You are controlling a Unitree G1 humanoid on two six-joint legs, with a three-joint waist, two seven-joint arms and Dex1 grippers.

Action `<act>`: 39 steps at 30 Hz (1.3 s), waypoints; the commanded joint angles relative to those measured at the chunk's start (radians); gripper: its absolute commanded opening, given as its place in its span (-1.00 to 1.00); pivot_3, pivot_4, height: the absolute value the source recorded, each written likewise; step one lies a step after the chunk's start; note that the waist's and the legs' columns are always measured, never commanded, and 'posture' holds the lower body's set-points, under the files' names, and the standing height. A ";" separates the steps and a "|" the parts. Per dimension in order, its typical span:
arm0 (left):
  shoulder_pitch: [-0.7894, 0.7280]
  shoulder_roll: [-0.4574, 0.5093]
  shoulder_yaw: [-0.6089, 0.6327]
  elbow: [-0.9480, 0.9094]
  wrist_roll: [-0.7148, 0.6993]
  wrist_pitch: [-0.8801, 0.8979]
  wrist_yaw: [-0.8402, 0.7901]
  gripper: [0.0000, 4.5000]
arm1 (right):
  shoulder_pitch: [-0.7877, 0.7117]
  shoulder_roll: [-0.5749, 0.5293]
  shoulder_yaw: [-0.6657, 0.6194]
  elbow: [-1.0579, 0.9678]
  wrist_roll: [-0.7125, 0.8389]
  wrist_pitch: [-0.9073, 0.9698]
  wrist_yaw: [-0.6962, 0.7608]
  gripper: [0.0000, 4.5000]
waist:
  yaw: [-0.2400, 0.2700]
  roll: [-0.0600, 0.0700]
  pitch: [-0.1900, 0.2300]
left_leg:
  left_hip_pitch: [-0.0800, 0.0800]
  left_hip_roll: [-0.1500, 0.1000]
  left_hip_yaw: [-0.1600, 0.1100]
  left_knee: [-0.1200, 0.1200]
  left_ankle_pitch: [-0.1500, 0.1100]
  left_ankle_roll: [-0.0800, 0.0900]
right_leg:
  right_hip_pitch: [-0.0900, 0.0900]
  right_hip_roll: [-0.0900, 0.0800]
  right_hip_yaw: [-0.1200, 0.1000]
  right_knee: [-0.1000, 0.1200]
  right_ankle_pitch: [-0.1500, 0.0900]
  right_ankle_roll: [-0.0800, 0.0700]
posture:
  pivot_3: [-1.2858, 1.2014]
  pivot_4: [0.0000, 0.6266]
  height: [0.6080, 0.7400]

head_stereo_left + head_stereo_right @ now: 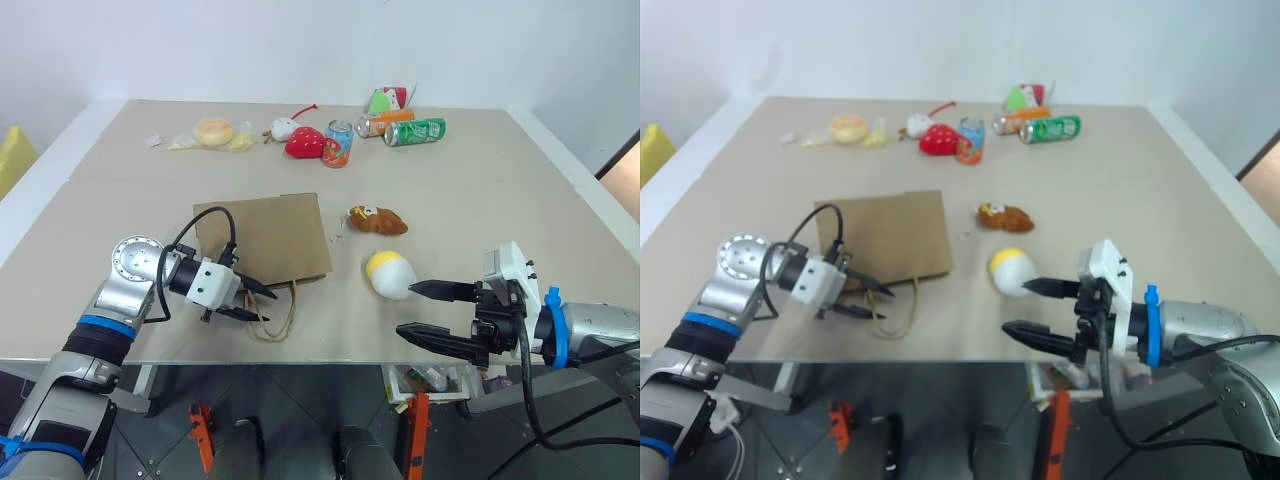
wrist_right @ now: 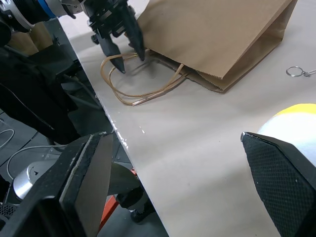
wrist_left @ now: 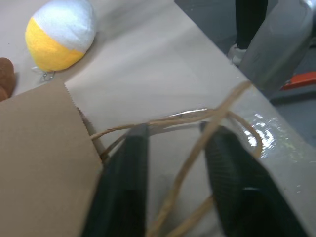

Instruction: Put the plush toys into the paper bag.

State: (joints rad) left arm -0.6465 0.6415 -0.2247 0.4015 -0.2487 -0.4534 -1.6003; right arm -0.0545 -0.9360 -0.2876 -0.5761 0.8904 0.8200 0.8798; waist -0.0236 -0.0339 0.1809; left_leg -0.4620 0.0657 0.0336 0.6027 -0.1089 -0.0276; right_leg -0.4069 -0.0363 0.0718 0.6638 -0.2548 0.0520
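the paper bag (image 1: 264, 238) lies flat near the counter's (image 1: 500, 200) front edge, its thin cord handles (image 1: 275, 318) trailing toward that edge. it looks light and floppy, so the handles are the place to take hold. the left end effector (image 1: 252, 300) has its fingers part closed astride a handle loop; a firm grip can't be told. both plush toys look soft and squashy: the brown toy (image 1: 377, 220) mid-counter, the white and yellow toy (image 1: 389, 274) beside the wide-open, empty right end effector (image 1: 425, 312).

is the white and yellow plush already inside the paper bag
No, the white and yellow plush lies on the table beside the flat paper bag, outside it.
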 commanded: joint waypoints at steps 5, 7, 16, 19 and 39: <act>-0.047 -0.053 0.071 -0.130 -0.157 0.244 0.062 -0.98 | -0.011 0.004 -0.030 -0.029 0.016 -0.022 -0.007 1.00 | 0.000 0.000 0.000 | -0.001 0.000 -0.001 0.000 0.000 0.000 | 0.000 0.000 0.000 0.000 0.000 0.000 | 0.03 -0.52 1.00; -0.048 -0.057 0.082 -0.153 -0.173 0.293 0.075 -0.98 | -0.016 0.002 -0.028 -0.026 0.016 -0.023 -0.006 1.00 | 0.000 0.000 0.000 | -0.001 0.000 -0.001 0.000 0.000 0.000 | 0.000 0.000 0.000 0.000 0.000 0.000 | 0.03 -0.52 1.00; -0.043 -0.097 0.118 -0.259 -0.226 0.550 0.215 -0.98 | -0.218 0.143 0.028 -0.037 0.130 0.005 -0.196 1.00 | -0.002 0.000 0.000 | 0.000 0.000 -0.006 0.000 0.000 0.000 | 0.000 0.003 0.000 0.000 0.001 0.000 | 0.03 -0.52 1.00; -0.044 -0.117 0.128 -0.273 -0.229 0.589 0.260 -1.00 | -0.277 0.208 0.062 -0.029 0.147 0.026 -0.284 0.58 | -0.002 0.000 0.000 | 0.000 0.000 -0.006 0.000 0.000 0.000 | 0.000 0.003 0.000 0.000 0.001 -0.001 | 0.03 -0.52 1.00; -0.088 -0.242 0.221 -0.347 -0.331 0.850 0.536 -1.00 | -0.454 0.420 0.491 0.167 -0.305 -0.102 -0.396 -0.94 | -0.007 0.000 0.000 | 0.000 0.000 -0.007 0.000 0.001 0.001 | -0.001 0.006 0.000 0.000 0.003 -0.002 | 0.03 -0.52 1.00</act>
State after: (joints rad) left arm -0.7112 0.4019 -0.0283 0.0957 -0.5585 0.3925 -1.0716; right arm -0.4826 -0.5298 0.1829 -0.4396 0.6552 0.7584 0.5010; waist -0.0305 -0.0338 0.1809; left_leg -0.4625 0.0654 0.0262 0.6027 -0.1080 -0.0267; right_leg -0.4078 -0.0307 0.0720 0.6643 -0.2516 0.0503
